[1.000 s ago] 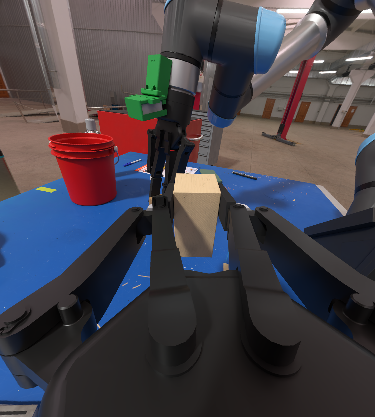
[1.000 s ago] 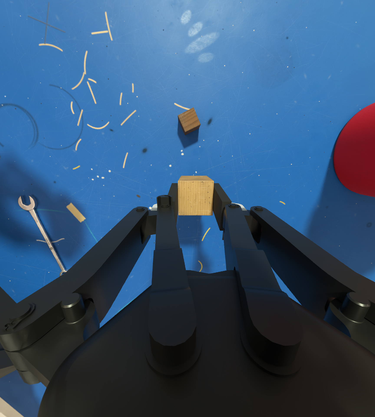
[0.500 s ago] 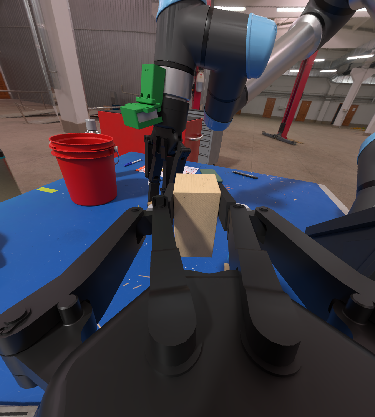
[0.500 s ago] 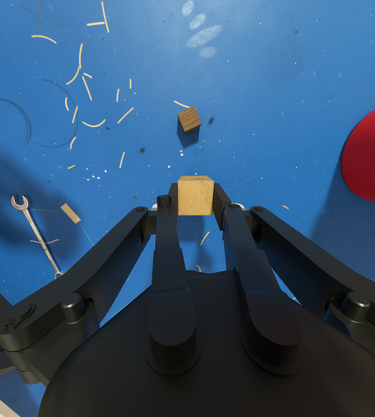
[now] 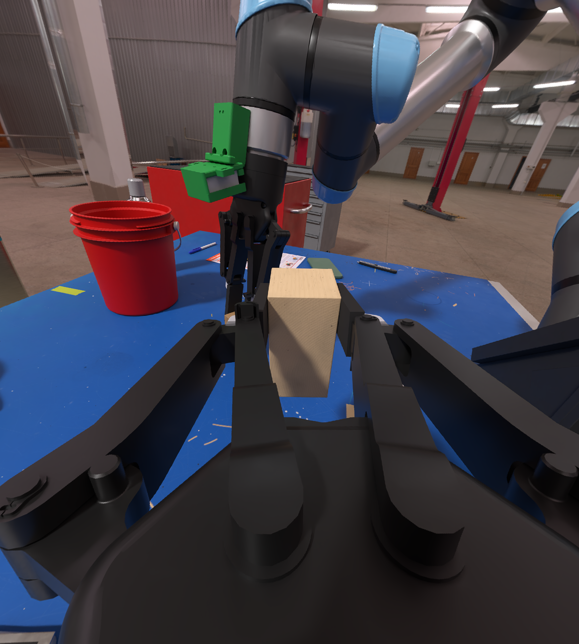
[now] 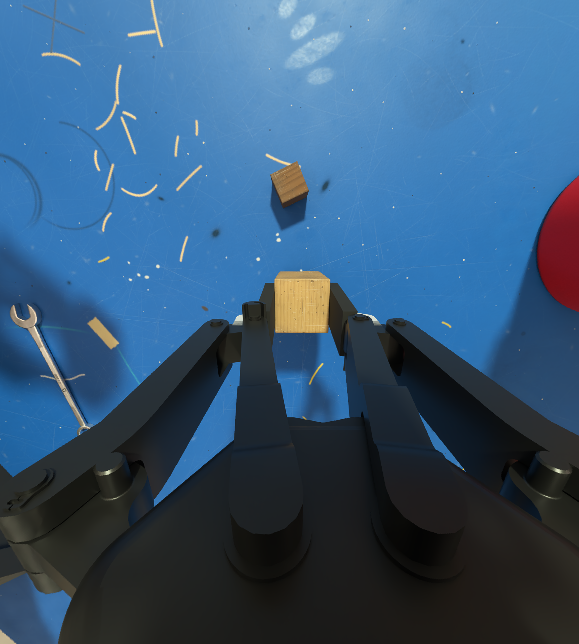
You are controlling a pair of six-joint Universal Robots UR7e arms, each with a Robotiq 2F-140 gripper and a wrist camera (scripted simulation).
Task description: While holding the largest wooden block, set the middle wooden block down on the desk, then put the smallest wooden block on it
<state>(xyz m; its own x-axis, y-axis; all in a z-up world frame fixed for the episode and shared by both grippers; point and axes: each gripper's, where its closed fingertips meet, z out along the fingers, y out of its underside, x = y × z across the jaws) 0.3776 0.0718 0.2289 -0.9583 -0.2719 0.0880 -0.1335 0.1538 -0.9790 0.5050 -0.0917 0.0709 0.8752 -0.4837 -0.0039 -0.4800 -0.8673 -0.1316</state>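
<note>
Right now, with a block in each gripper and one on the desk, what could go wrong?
1. The right gripper pinches the middle block only at its fingertips, above the desk; opening too high could make it tumble.
2. The small dark block lies just ahead; a drifting descent might knock it.
3. The left gripper must keep the large block clamped near the right arm; a bump could loosen it.

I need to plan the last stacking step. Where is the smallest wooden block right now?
In the right wrist view, the smallest wooden block lies on the blue desk, beyond the middle block held by the right gripper.
</note>
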